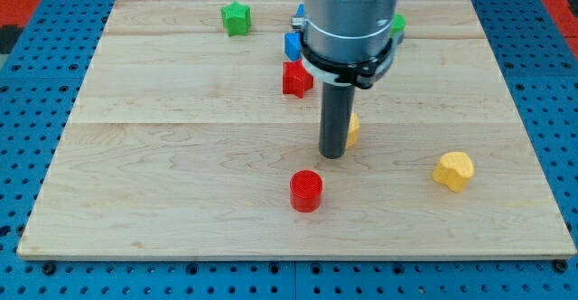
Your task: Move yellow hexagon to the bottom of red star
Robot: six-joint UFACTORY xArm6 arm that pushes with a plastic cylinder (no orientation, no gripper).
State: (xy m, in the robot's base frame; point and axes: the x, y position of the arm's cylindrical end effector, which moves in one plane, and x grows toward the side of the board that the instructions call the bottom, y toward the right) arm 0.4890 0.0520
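The red star (296, 79) lies on the wooden board (181, 155) above the middle. The yellow hexagon (352, 130) is below and to the right of it, mostly hidden behind my rod; only its right edge shows. My tip (332, 154) rests on the board right against the hexagon's left side, below the red star.
A red cylinder (306, 191) lies below my tip. A yellow heart-like block (453, 171) lies at the right. A green star (236, 18) is at the top. A blue block (293, 44) and a green block (398, 23) are partly hidden by the arm.
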